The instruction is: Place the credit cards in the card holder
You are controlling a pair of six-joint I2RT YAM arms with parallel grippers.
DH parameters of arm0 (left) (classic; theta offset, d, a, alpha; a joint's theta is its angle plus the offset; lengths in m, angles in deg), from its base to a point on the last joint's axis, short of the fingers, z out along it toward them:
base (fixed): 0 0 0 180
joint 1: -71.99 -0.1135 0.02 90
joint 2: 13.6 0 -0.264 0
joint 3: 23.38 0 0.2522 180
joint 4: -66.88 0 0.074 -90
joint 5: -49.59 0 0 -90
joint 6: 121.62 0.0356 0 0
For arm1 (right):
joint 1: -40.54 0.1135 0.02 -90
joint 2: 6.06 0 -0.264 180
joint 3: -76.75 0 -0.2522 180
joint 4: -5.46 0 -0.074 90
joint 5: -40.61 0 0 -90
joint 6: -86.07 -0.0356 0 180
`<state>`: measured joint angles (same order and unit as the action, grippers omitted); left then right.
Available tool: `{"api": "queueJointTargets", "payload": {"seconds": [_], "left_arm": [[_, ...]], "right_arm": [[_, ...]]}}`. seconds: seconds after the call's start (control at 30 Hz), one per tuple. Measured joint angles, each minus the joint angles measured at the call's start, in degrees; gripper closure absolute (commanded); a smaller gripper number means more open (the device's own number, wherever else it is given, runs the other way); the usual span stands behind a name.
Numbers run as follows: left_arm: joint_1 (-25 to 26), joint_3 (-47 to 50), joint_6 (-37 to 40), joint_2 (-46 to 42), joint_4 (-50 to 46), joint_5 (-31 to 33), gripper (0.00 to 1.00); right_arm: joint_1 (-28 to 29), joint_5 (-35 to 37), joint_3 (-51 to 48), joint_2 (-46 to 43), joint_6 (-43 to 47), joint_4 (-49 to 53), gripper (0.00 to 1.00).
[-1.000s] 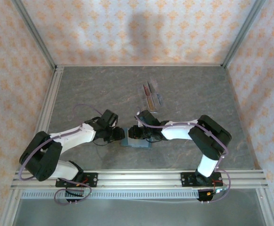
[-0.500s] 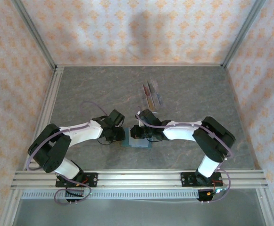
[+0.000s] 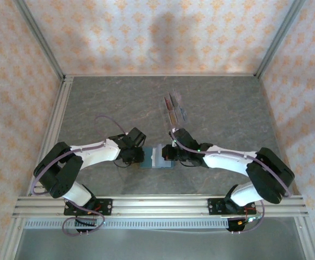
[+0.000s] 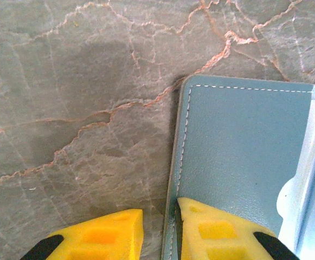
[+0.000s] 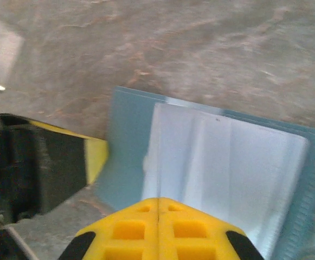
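The teal card holder (image 3: 158,158) lies opened flat on the table between my two grippers, its paler inside (image 5: 222,157) facing up. My left gripper (image 4: 160,208) stands slightly open astride the holder's left edge (image 4: 238,141). One of its fingers (image 4: 217,233) rests on the flap and the other sits on the table. My right gripper (image 5: 158,199) is shut with its pads touching, just over the pale inside, and nothing shows between them. The credit cards (image 3: 171,103) stand on edge further back.
A clear slotted rack (image 3: 180,112) holds the cards behind the holder. Metal rails (image 3: 59,119) and patterned walls border the grey marble table (image 3: 227,103). My left gripper's finger (image 5: 95,157) shows at the holder's left side in the right wrist view.
The left arm lowered its gripper a little at the holder's left edge. The right arm swung its elbow out to the right and drew its gripper back; the holder's pale inside now shows.
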<state>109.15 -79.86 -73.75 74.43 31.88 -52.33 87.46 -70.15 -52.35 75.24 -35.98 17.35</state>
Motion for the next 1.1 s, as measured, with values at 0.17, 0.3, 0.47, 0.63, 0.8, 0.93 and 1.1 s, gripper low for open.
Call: {"api": "queueJointTargets", "payload": {"seconds": [0.17,0.3,0.47,0.63,0.8,0.93,1.1], "left_arm": [[0.4,-0.1,0.0,0.0,0.0,0.5,0.76],[0.7,-0.1,0.0,0.0,0.0,0.9,0.76],[0.7,-0.1,0.0,0.0,0.0,0.9,0.76],[0.7,-0.1,0.0,-0.1,0.0,0.9,0.76],[0.7,-0.1,-0.2,-0.1,0.0,0.9,0.76],[0.7,-0.1,-0.3,-0.2,0.0,0.9,0.76],[0.7,-0.1,-0.3,-0.2,0.0,0.9,0.76]], "right_arm": [[-0.4,4.1,-2.2,0.3,-1.8,2.3,0.72],[-0.5,9.4,-2.3,-0.8,-3.1,4.2,0.62],[0.0,15.2,-0.4,-6.2,-2.1,9.6,0.59],[3.3,16.2,6.2,-6.0,1.0,12.9,0.66],[4.3,11.9,11.8,-0.1,3.0,12.5,0.64],[4.3,10.5,13.3,6.1,4.2,12.6,0.59],[4.4,11.1,13.4,11.1,5.6,13.3,0.52]]}}
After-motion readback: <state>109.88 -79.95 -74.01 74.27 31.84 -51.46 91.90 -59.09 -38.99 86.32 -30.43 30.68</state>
